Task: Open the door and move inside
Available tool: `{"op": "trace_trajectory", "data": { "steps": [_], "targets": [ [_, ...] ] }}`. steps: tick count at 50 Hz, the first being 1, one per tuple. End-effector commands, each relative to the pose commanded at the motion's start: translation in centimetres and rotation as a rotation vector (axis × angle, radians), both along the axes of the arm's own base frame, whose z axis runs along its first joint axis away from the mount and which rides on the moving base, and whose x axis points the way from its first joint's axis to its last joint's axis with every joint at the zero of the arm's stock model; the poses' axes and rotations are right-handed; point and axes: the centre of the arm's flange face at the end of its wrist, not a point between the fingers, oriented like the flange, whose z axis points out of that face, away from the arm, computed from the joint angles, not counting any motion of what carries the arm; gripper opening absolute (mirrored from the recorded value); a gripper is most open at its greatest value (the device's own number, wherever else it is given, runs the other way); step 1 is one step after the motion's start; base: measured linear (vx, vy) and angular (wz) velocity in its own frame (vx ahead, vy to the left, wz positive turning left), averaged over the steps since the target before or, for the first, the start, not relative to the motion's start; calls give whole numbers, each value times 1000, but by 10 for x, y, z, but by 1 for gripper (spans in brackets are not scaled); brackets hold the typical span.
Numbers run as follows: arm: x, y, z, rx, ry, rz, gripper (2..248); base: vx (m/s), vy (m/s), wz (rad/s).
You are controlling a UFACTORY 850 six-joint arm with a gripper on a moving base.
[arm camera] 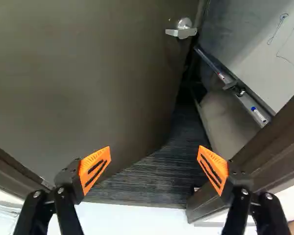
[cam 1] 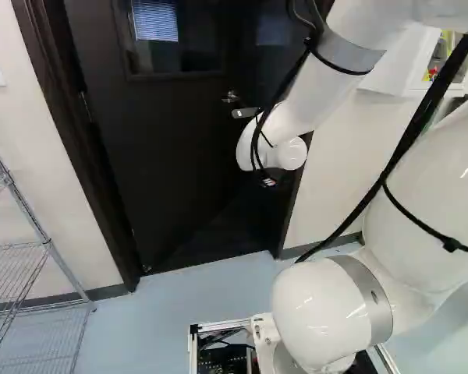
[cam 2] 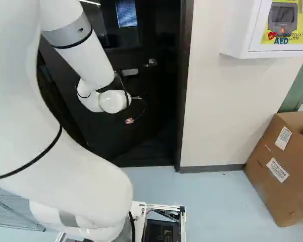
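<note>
Okay, saw door (arm camera: 88, 73) ajar inward, ahead of claw (arm camera: 154, 159), with carpet (arm camera: 157, 183) showing through the gap. Read claw as wide, nothing held, pads (arm camera: 88, 165) well apart. Spotted handle (arm camera: 183, 32) farther ahead, near the free edge, outside the grip. Judged the step as pushing wider: latch likely clear, entry not begun, base (cam 2: 183, 222) on the near side. Probably needed no regrip of handle. Called for a slow, steady shove on the flat face, toward the free edge rather than the hinge (cam 1: 84, 105), for better leverage. Wanted pressure kept up through the swing, in case of a closer pushing back. Also wanted arm (cam 2: 98, 65) and base advancing together, lined up with the opening, with claw held clear of jamb (arm camera: 264, 147). Risked hooking a finger on jamb, or bumping tray (arm camera: 235, 88) under board (arm camera: 264, 34) beyond. Couldn't tell about contact between claw and door. Before rolling in, required a wider gap and a check of base corners against both sides of the frame.
</note>
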Motion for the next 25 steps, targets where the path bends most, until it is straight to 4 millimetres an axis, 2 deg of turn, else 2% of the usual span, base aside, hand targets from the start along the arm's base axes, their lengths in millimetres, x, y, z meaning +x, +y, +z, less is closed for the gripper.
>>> {"op": "trace_trajectory", "data": {
  "steps": [25],
  "targets": [
    [0, 0, 0, 0, 0, 0, 247, 121, 76, -24]
  ]
}}
